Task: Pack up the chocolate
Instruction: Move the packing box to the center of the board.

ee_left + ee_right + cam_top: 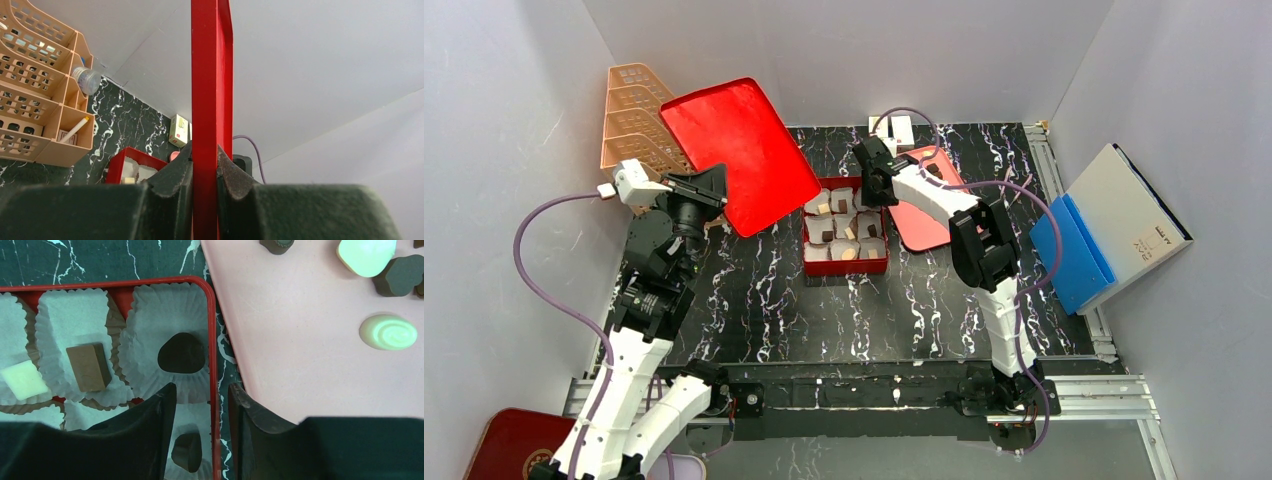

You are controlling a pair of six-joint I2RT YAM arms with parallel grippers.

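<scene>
Chocolate pieces [181, 353] sit in white paper cups [75, 325] inside a red box [844, 268] in the middle of the black marble table [754, 300]. Some are dark, some are brown and some are pale. More pieces lie loose on a pink tray [300, 340] just to the right of the box, with a thin strip of table between them.

At the upper left of the top view, a peach basket [634, 120] stands by the wall. Next to it, a big red lid [739, 155] is up in the air and tilted. Its right corner is close to the box's upper left corner. A small white carton [901, 128] stands at the back of the table. At the far right, a blue and white folder [1104, 225] leans on the wall.

The left arm is bent up high on the left side. The left gripper [205, 160] has its fingers pinched tight on the edge of the lid. The right arm reaches forward and to the left over the tray. The right gripper [200, 395] points down over the right rim of the box. Its fingers are apart with nothing held between them, and they are close to a dark piece in the corner cup.
</scene>
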